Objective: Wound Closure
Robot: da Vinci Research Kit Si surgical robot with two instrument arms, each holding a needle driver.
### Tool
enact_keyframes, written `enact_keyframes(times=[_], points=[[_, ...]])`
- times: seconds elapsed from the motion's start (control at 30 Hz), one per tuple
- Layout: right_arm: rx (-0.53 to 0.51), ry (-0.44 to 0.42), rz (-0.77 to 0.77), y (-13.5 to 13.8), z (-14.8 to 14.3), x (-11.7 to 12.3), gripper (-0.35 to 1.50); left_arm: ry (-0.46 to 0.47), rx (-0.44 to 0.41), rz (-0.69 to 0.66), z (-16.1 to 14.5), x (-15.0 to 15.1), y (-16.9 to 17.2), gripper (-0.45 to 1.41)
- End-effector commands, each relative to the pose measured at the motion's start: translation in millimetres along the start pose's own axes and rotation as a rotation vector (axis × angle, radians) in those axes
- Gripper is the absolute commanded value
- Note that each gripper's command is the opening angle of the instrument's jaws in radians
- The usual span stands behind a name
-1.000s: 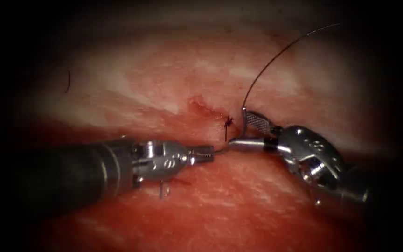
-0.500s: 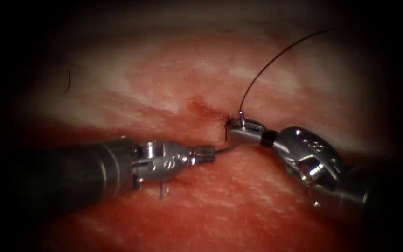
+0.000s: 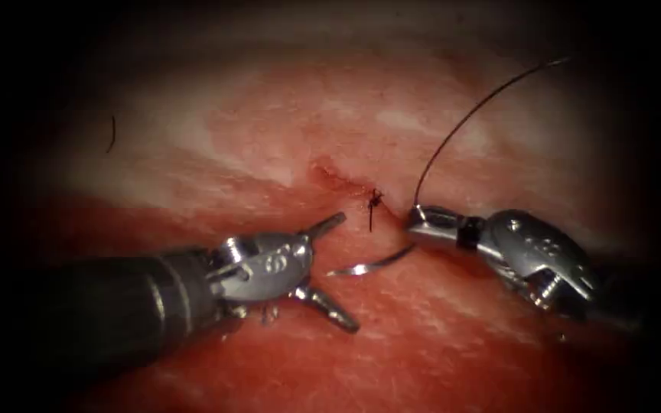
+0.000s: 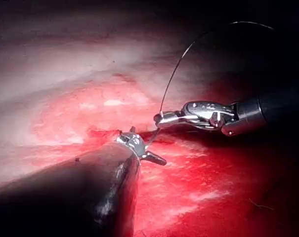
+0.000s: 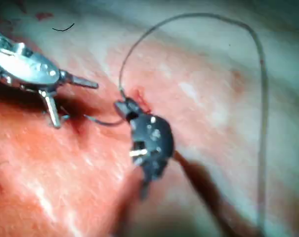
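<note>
In middle of endoscope view: right tool [image 3: 416,223] fingers pinch needle [image 3: 369,265] at thread [image 3: 476,107] end, free of tissue [image 3: 269,138]. Left tool [image 3: 334,268] fingers spread, empty. Keep grip firm, point off tissue.

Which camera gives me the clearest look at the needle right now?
The endoscope view: the needle lies bare against the tissue, its swaged end in the right tool, its tip free between the left tool's open jaws. In the left wrist view it is a short sliver; in the right wrist view, a thin dark arc.

right pincer [image 5: 123,106] gripping needle [image 5: 102,121], left pincer [image 5: 72,101] agape
</note>
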Motion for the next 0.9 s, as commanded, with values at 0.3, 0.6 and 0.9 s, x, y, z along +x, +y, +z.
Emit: enact_keyframes(times=[0.3,0.6,0.9], points=[[0.150,0.076,-0.234,-0.1,0.5,-0.3,-0.35,-0.095,-0.118,-0.113,1.7,1.4,-3.2,0.89],[0.238,0.192,-0.537,-0.7,0.4,0.3,-0.35,-0.202,-0.167,-0.215,4.4,-0.5,-6.5,0.74],[0.245,0.222,-0.631,-1.3,0.2,1.0,-0.35,-0.260,-0.232,-0.242,6.3,-1.5,-7.7,0.71]])
